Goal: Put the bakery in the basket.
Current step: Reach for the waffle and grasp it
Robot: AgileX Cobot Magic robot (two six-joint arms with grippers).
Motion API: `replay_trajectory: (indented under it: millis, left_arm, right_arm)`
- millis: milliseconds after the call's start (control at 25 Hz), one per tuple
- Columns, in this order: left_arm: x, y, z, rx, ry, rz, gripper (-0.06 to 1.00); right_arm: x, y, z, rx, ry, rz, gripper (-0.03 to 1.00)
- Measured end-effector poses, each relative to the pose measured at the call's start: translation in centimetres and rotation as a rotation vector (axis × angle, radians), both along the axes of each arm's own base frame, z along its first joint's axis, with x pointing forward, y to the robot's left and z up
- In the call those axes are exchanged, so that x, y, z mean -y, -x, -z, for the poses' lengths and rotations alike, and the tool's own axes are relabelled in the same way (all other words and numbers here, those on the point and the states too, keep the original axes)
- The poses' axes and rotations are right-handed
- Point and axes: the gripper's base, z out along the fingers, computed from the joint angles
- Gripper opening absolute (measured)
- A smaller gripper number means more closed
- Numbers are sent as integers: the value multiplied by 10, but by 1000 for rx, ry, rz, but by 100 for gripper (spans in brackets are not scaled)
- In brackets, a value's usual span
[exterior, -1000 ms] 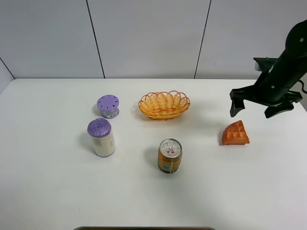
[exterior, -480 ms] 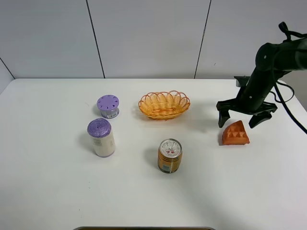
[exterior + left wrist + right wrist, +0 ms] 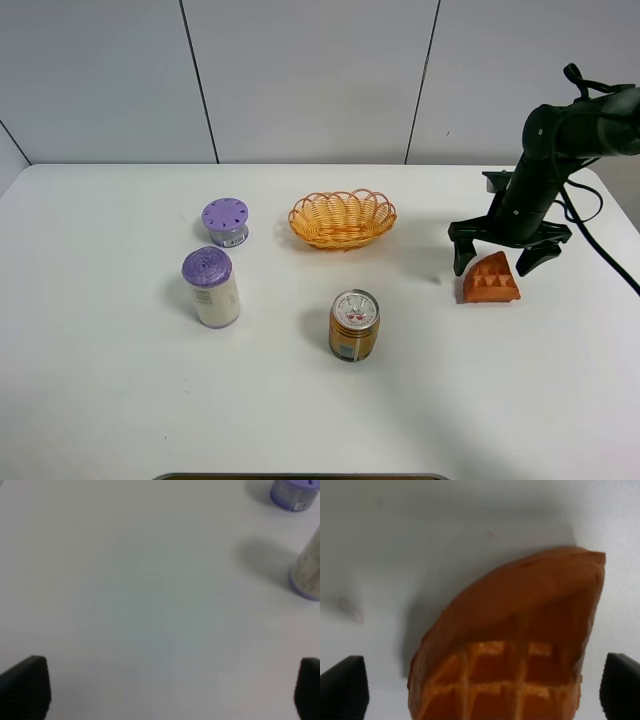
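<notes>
1. Nearest the camera's side of the white table (image 3: 120, 400), a gold drink can (image 3: 354, 324) stands upright on its own, well apart from everything else.
2. A step further back on the left, a white bottle with a purple cap (image 3: 210, 287) stands upright. The left wrist view catches its side (image 3: 307, 572) too.
3. Over on the right at about the same depth, here's the bakery (image 3: 490, 279), an orange-brown waffle wedge. It lies flat on the table, well apart from the basket and outside it.
4. Right over it hangs the right gripper (image 3: 497, 260), jaws spread wide, one dark finger on each side of the wedge's far tip.
5. The right wrist view confirms it: the waffle (image 3: 515, 645) fills the middle, and the gripper (image 3: 481, 687) has bare table showing between each finger and the pastry. Nothing is pinched.
6. The left gripper (image 3: 165, 690) shows only in its own wrist view, fingers wide apart over bare tabletop and holding nothing.
7. Further back on the left sits a small purple-lidded tub (image 3: 226, 221), just behind the bottle and also seen by the left wrist camera (image 3: 294, 492).
8. Farthest back, near the middle, is the basket (image 3: 342, 218), orange-yellow wicker with a looped rim and nothing inside.
</notes>
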Motion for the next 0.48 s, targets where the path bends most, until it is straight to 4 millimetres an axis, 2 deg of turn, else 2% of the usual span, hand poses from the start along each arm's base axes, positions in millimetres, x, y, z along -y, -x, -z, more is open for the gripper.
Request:
replay_trajectory:
  millis: [120, 480]
  left_arm:
    - [0, 0, 0, 0, 0, 0, 99]
    - [0, 0, 0, 0, 0, 0, 99]
  right_arm:
    - [0, 0, 2, -4, 1, -1, 91]
    - [0, -3, 29, -42, 4, 3, 91]
